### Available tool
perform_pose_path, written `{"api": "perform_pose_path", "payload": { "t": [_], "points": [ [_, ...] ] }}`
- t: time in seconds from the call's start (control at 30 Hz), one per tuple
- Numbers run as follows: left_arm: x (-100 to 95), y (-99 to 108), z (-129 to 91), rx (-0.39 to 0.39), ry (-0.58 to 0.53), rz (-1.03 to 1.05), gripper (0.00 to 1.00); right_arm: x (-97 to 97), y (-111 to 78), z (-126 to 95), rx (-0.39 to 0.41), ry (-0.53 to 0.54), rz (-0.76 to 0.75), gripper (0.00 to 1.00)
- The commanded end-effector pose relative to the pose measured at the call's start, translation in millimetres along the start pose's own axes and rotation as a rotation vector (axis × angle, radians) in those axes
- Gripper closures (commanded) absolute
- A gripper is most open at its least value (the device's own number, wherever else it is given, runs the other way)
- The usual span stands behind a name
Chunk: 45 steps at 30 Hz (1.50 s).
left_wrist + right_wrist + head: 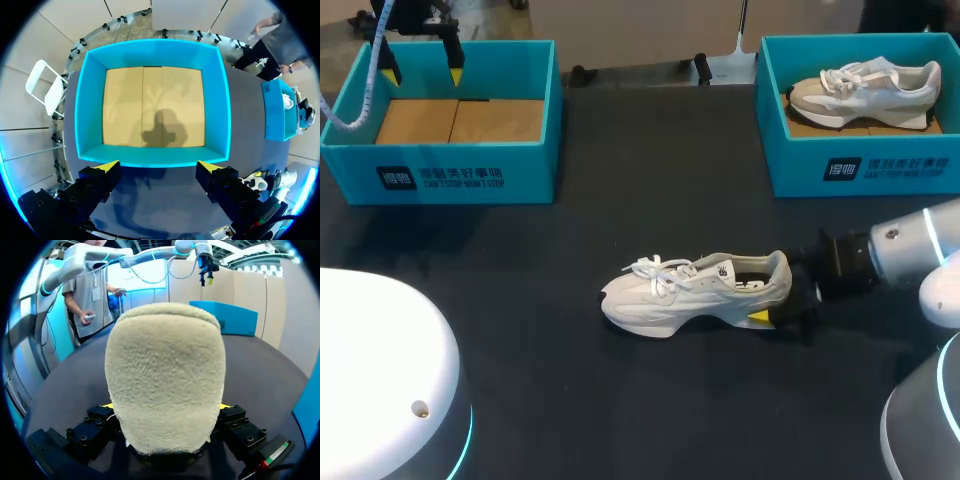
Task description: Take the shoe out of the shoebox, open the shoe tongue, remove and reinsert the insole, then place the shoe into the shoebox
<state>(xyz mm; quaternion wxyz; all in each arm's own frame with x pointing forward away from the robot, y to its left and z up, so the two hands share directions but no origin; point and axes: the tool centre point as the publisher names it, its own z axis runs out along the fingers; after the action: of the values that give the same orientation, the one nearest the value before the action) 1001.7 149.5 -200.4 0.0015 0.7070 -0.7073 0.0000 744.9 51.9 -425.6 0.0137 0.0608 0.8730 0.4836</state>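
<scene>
A white and cream shoe [695, 292] lies on its sole in the middle of the dark table, toe to the left, laces tied. My right gripper [775, 297] is at its heel, open, one yellow-tipped finger on each side. In the right wrist view the fuzzy cream heel [165, 380] fills the space between the fingers of the right gripper [165, 407]; contact cannot be made out. My left gripper [422, 72] hangs open over the empty teal shoebox [440, 165] at the back left. Its wrist view looks straight down into that shoebox [150, 157], with the left gripper [157, 167] over its near wall.
A second teal shoebox [860, 165] at the back right holds another white shoe [865, 90]. My white robot base [380, 380] bulges in at the front left, and the right arm's body [920, 420] at the front right.
</scene>
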Motion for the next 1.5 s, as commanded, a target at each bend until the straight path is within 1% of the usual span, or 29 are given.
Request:
{"api": "perform_pose_path", "payload": {
  "t": [0.03,0.1,0.83,0.87,0.9,0.93,1.0,1.03,1.07,1.1,1.13,1.17,1.2,1.23,1.27,1.3,1.37,1.5],
  "points": [
    [-0.1,0.6,-0.2,0.001,-0.001,0.0,0.0,-1.0,-2.0,6.4,-0.003,0.005,0.002,1.0],
    [-0.1,0.6,-0.2,0.001,-0.001,0.0,0.0,-2.6,-0.4,6.4,-0.016,0.001,-0.009,1.0],
    [-0.1,0.6,-0.2,0.001,-0.001,0.0,0.0,-3.0,0.3,4.6,-0.014,-0.001,-0.005,1.0],
    [6.1,4.0,3.4,0.037,-0.023,-0.041,0.0,-3.0,0.3,4.6,-0.014,-0.001,-0.005,1.0],
    [12.2,8.5,6.0,0.025,0.005,-0.066,0.0,-3.0,0.3,4.6,-0.014,-0.001,-0.005,1.0],
    [18.5,13.4,8.0,0.046,0.015,-0.083,0.0,-3.0,0.3,4.6,-0.014,-0.001,-0.005,1.0],
    [31.1,20.1,15.4,0.059,0.007,-0.127,0.0,-3.0,0.3,4.6,-0.014,-0.001,-0.005,1.0],
    [36.6,26.5,19.1,0.096,-0.008,-0.121,0.0,-3.0,0.3,4.6,-0.014,-0.001,-0.005,1.0],
    [42.9,30.6,21.5,0.083,0.01,-0.143,0.0,-3.0,0.3,4.6,-0.014,-0.001,-0.005,1.0],
    [48.6,37.5,23.8,0.105,0.004,-0.131,0.0,-3.0,0.3,4.6,-0.014,-0.001,-0.005,1.0],
    [53.3,42.1,25.7,0.085,0.027,-0.136,0.0,-3.0,0.3,4.6,-0.014,-0.001,-0.005,1.0],
    [58.1,46.3,26.6,0.083,0.033,-0.145,0.0,-3.0,0.3,4.6,-0.014,-0.001,-0.005,1.0],
    [62.3,50.3,28.7,0.088,0.029,-0.145,0.0,-3.0,0.3,4.6,-0.014,-0.001,-0.005,1.0],
    [68.7,56.3,30.1,0.113,0.02,-0.152,0.0,-3.0,0.3,4.6,-0.014,-0.001,-0.005,1.0],
    [71.1,58.5,30.6,0.119,0.023,-0.155,0.0,-3.0,0.3,4.6,-0.014,-0.001,-0.005,1.0],
    [74.5,61.4,29.9,0.101,0.037,-0.15,0.0,-3.0,0.3,4.6,-0.014,-0.001,-0.005,1.0],
    [86.2,70.9,26.6,0.101,0.035,-0.154,0.0,-3.0,0.3,4.6,-0.014,-0.001,-0.005,1.0],
    [101.1,89.7,21.6,0.127,0.019,-0.121,0.0,-3.0,0.3,4.6,-0.014,-0.001,-0.005,1.0]
  ]
}}
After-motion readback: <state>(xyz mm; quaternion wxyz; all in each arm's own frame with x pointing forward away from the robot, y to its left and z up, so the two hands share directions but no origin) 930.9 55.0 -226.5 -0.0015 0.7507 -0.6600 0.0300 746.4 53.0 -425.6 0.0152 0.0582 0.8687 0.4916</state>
